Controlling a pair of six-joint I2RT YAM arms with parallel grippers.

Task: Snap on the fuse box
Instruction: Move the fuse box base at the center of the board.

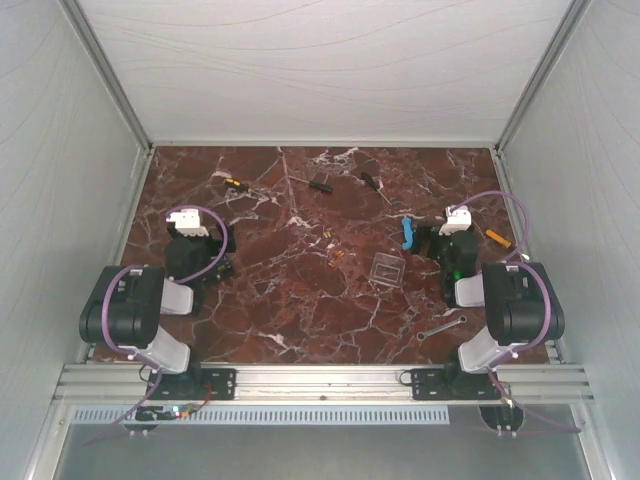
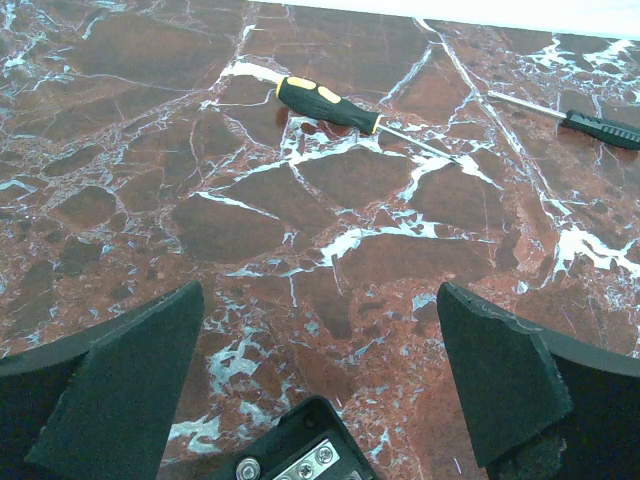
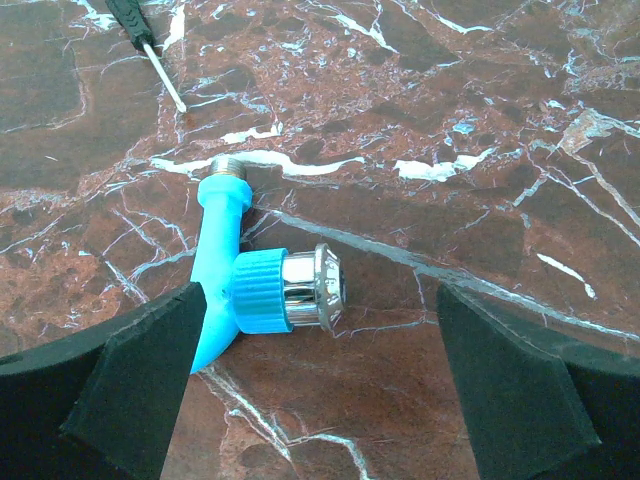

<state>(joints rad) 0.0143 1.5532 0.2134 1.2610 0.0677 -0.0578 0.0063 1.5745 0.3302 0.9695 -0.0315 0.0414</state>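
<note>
— Where's the box (image 2: 300,455)?
— Over at 9 o'clock on the counter (image 1: 300,310), down by the left jaws. The left wrist view catches only its far corner, at 6 o'clock in that view, low between the two pads (image 2: 130,390). Bare metal screws show on top.
— Are they gripping it?
— No. The left jaws stand wide with nothing pinched. Whether a pad touches the box, I can't tell.
— And the lid (image 1: 387,269)?
— Flat on the counter, between 3 and 4 o'clock from the middle. It's well apart from the box and nearer the right arm.
— The right jaws?
— Wide as well, holding nothing. The blue piece (image 3: 235,270) lies between them. In the wrist view its chrome cap points to 3 o'clock and its stem runs up toward 12. The pad (image 3: 140,390) at 9 o'clock in that view overlaps its lower end; contact or not, I can't say.
— Anything else out there?
— A yellow screwdriver (image 1: 232,182) at about 10 o'clock, a black screwdriver (image 1: 320,183) at 12, and a wrench (image 1: 440,328) at 4, near the right arm's base.
</note>
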